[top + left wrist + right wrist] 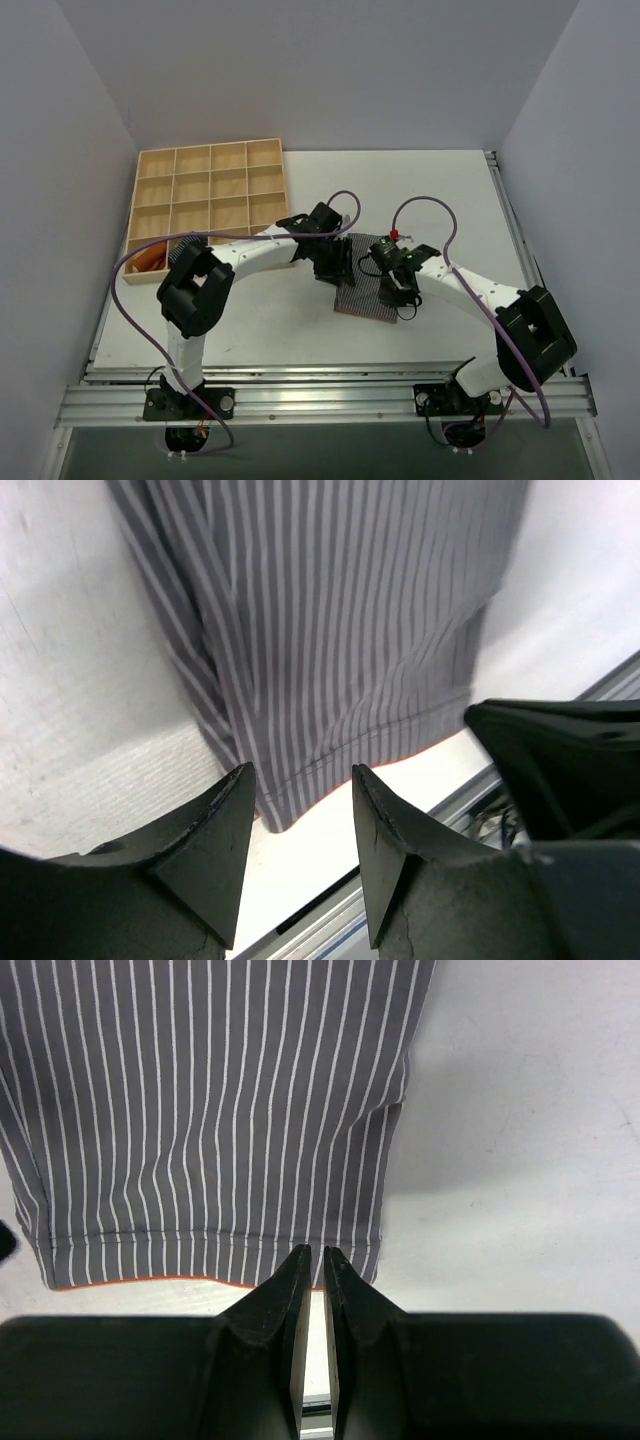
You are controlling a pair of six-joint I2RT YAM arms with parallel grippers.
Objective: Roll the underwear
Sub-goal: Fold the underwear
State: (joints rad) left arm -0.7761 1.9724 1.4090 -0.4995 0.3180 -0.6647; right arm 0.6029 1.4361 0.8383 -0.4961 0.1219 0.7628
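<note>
The underwear is lying flat on the white table, pretty much in the middle between the two arms. Up close it's grey with thin white stripes, plus a thin orange line along the bottom hem.

The left gripper is hanging over the left side of the cloth with its jaws spread apart. You can see the corner of the hem and bare table through the gap, and nothing is held between them.

The right gripper is at the right side, tips right at the hem near the corner. Its jaws are squeezed almost together, with just a sliver of space between them. You can tell from the wrist view that no fabric is pinched in there.

Off to the far left of the table there's a wooden tray split into a grid of compartments, well apart from the underwear. Something orange sits in its near-left compartment.
</note>
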